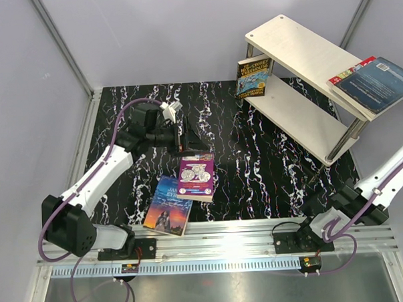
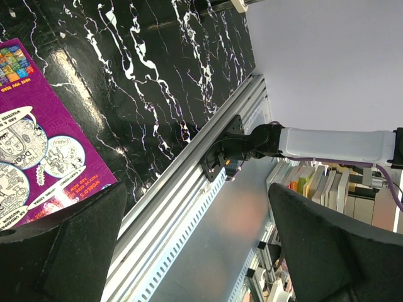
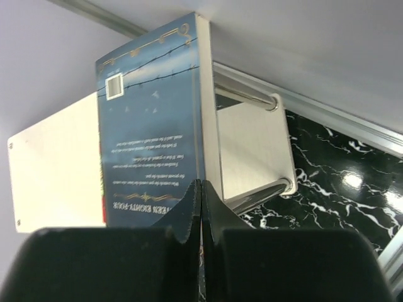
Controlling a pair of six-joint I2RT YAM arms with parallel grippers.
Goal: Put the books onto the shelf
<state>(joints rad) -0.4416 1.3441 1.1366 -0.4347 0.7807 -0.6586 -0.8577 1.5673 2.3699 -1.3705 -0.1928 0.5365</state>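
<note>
Right gripper (image 3: 200, 211): shut tight, its two black fingers (image 3: 126, 264) pressed pad to pad
Just past the tips: grey-blue book (image 3: 154, 132), back cover up; its near edge is hidden behind the fingers, so I cannot tell whether they touch it
Under that book: red book (image 1: 344, 73), showing only as a strip at its left side
Where both lie: on the top board of the shelf (image 1: 294, 43), at its near right end; the grey-blue book reaches out past the board's right edge
Right arm (image 1: 380, 183): rises from its base at near right and leaves the overhead view at the right edge
Left gripper (image 2: 198, 195): jaws spread wide and empty, over the table (image 1: 269, 161) at mid left
Just near of it: purple book (image 1: 196, 176), flat on the table, its near left corner lying over the Jane Eyre book (image 1: 167, 206)
Jane Eyre book: flat, close to the metal rail (image 1: 225, 233) at the near edge
Blue-yellow book (image 1: 254, 77): upright, leaning against the far left end of the shelf
Shelf: two pale boards on silver posts (image 1: 341, 141), at far right of the table
</note>
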